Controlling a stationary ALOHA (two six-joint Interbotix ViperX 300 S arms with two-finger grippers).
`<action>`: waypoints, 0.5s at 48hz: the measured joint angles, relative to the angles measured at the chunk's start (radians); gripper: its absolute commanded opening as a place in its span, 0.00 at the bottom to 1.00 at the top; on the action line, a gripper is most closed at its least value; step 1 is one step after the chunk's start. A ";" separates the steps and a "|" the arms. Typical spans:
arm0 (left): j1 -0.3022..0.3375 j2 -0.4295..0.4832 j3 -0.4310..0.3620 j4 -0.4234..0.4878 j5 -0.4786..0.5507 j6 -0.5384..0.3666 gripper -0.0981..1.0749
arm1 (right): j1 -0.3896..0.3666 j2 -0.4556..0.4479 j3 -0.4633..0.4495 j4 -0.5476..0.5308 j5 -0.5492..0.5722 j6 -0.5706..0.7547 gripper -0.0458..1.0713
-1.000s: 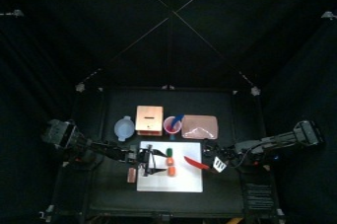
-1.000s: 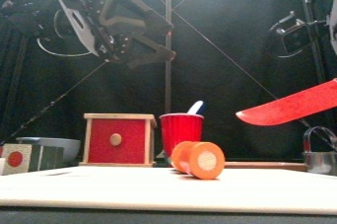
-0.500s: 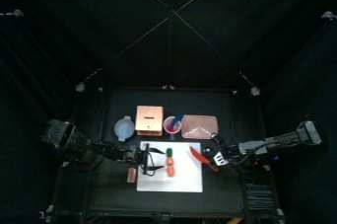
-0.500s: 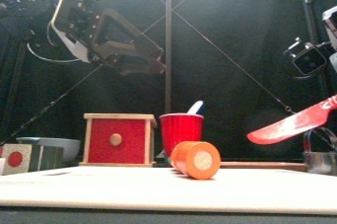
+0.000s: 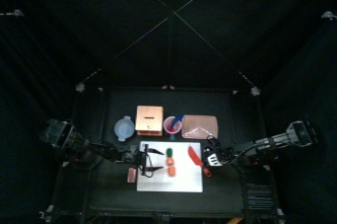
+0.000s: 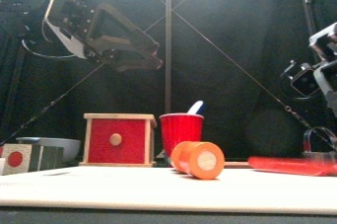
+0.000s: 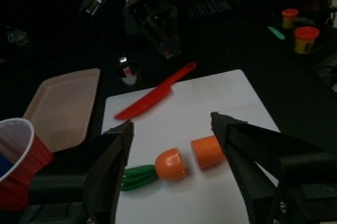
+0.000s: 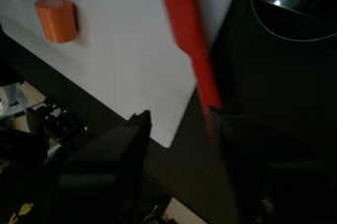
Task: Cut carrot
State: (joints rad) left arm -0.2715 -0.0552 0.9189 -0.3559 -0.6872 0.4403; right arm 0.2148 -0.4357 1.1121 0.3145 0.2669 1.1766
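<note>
your carrot (image 7: 175,160) is lying on the smooth white cutting board (image 7: 250,100) in two stubby orange cylinders with flat round cut faces, side by side, the leafy green tip at the end nearest the red plastic cup (image 7: 16,159). a flat red plastic knife (image 7: 156,92) is resting loose on the board's far part, its handle reaching past the edge. your left fingers (image 7: 176,157) are standing wide apart above the carrot pieces, holding nothing. your right fingers (image 8: 175,124) are spread wide too, empty, hovering over the knife's narrow handle at the board's edge. behind the board, on the black worktop (image 5: 224,200), a square wooden box (image 6: 118,139) is sitting beside the cup.
</note>
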 measured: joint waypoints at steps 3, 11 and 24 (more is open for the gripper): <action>0.000 0.000 0.000 0.000 0.000 -0.002 0.90 | 0.012 0.025 -0.025 -0.003 0.002 0.000 0.90; 0.000 0.000 0.000 0.000 0.002 0.000 0.90 | 0.018 0.052 -0.092 -0.040 0.031 -0.002 0.90; 0.000 -0.005 0.017 -0.014 0.000 0.002 0.90 | -0.066 0.189 -0.313 -0.213 0.143 -0.005 0.90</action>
State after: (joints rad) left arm -0.2715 -0.0598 0.9357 -0.3697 -0.6872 0.4418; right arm 0.1488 -0.2470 0.7992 0.1012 0.4096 1.1720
